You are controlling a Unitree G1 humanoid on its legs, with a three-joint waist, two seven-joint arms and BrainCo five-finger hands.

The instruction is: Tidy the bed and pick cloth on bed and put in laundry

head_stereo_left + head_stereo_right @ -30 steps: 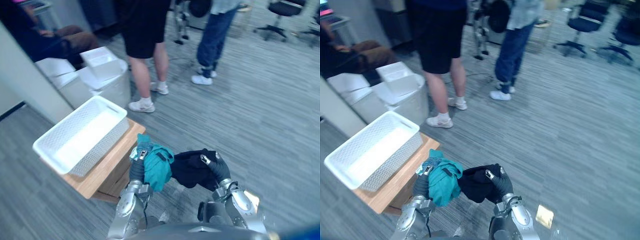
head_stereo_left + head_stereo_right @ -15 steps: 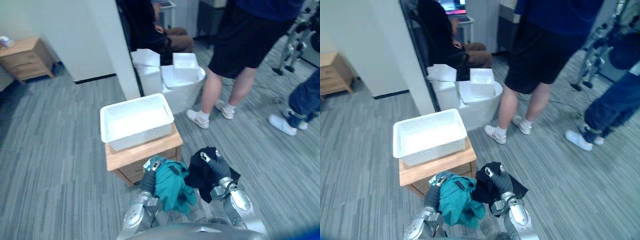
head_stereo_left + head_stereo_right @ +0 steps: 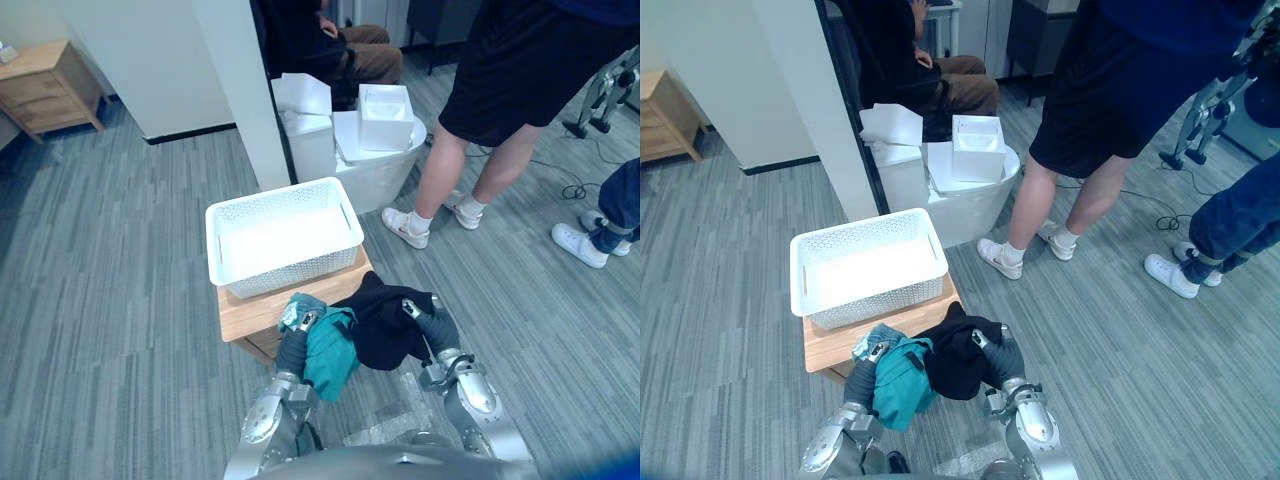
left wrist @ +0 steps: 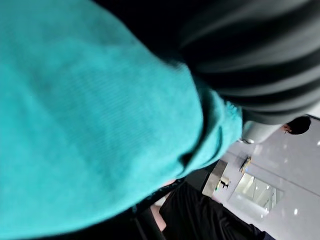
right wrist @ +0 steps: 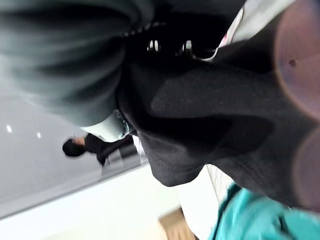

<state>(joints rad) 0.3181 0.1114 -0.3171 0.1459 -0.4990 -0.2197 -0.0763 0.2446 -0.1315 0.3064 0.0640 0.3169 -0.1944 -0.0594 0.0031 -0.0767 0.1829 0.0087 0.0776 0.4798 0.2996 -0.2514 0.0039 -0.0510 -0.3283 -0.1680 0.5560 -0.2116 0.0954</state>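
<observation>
Grey striped carpet floor [image 3: 120, 300], white wall [image 3: 150, 60] w/ 1 wooden nightstand [image 3: 45, 85] near it.

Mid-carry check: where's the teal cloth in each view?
Left eye view: teal cloth low centre, in the left hand.
Right eye view: teal cloth low, left of centre.
Left wrist view: very close, a broad teal surface.
Right wrist view: a teal patch past the black cloth.
Shared landmark: the black cloth touching it, in the right hand.

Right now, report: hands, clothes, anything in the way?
Left hand shut on teal cloth, right hand shut on black cloth. White basket on wooden stand just ahead. Person's legs beyond, right of basket.
</observation>
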